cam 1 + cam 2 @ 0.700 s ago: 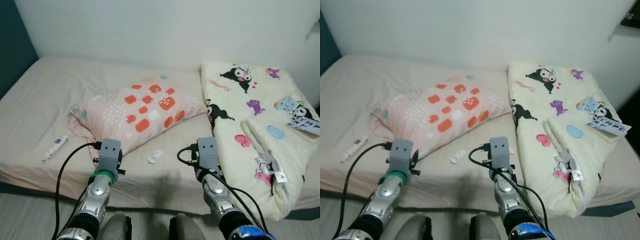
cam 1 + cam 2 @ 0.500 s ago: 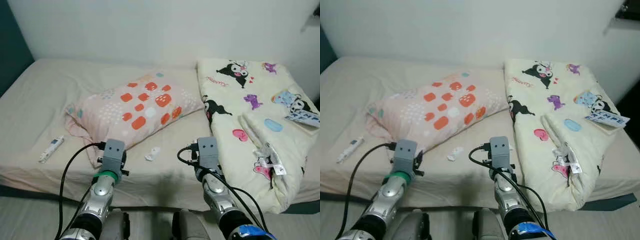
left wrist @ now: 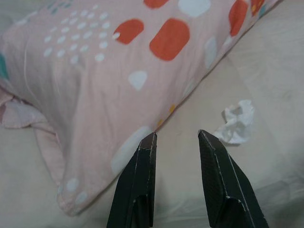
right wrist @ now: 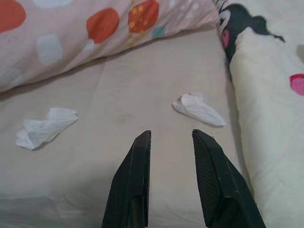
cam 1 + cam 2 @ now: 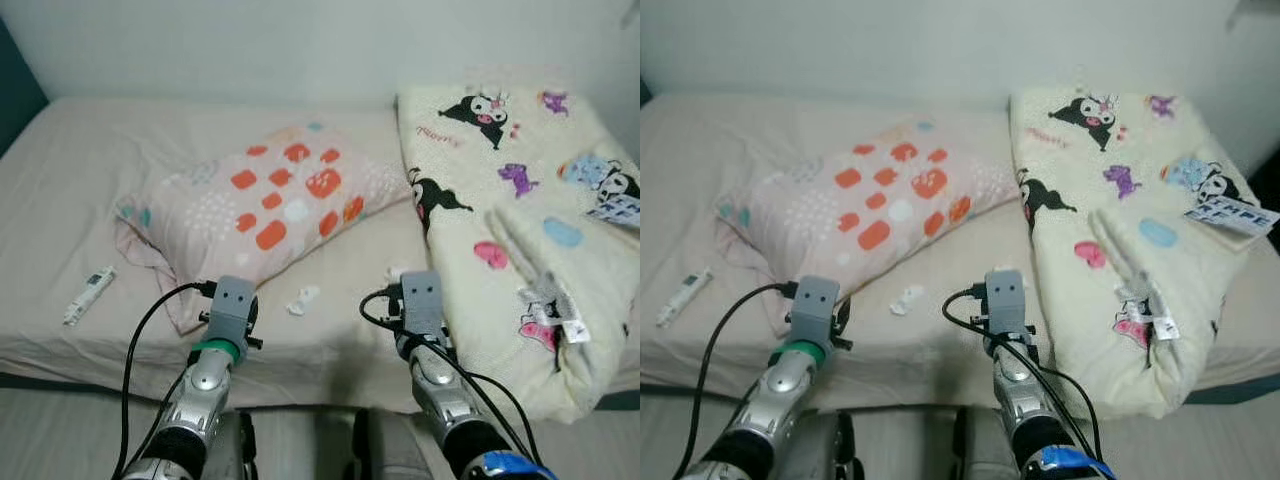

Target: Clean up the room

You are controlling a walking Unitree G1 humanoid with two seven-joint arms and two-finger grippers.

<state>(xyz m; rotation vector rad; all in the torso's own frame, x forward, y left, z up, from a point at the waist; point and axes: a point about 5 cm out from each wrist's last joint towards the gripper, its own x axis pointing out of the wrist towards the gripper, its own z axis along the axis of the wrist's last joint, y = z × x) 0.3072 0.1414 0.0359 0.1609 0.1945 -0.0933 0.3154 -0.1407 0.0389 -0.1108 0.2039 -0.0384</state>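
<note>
A crumpled white tissue [image 5: 302,298] lies on the beige bed sheet [image 5: 80,190] just in front of the pink pillow with orange spots [image 5: 265,205]. A second tissue [image 4: 197,108] lies beside the folded cream cartoon blanket [image 5: 520,200]. My left gripper [image 3: 176,137] is open, low over the sheet at the pillow's near edge, with the first tissue [image 3: 236,124] a little ahead to one side. My right gripper [image 4: 171,134] is open and empty, with the second tissue just ahead of it and the first tissue [image 4: 45,127] off to the side.
A small white tube [image 5: 88,295] lies on the sheet's left side near the front edge. A printed packet [image 5: 620,208] rests on the blanket at the far right. A white wall backs the bed. The mattress front edge runs just below my wrists.
The whole picture has shifted: the camera has come closer to the bed and looks further down. Both arms have moved a little lower, and nothing on the bed has moved.
</note>
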